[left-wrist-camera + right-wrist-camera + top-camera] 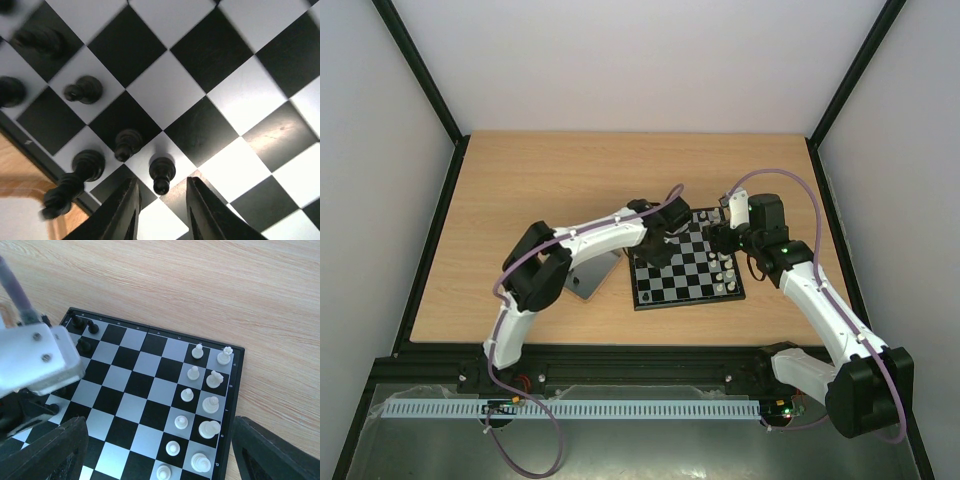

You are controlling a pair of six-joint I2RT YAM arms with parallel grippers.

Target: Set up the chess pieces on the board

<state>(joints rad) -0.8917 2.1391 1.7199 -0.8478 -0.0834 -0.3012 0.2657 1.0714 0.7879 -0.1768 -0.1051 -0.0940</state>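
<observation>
Black pawn row in progress: left tool parted, let go of black pawn standing on board. Right tool wide open, empty. Next: lift clear, fetch another piece.

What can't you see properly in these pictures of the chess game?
Top view: the chess pieces are too small to tell kinds, and the left arm covers part of the board.
Left wrist view: black pieces near the top left edge are blurred, one cut off.
Right wrist view: the left arm's white block hides the board's near left squares, so any pieces there can't be seen.
</observation>
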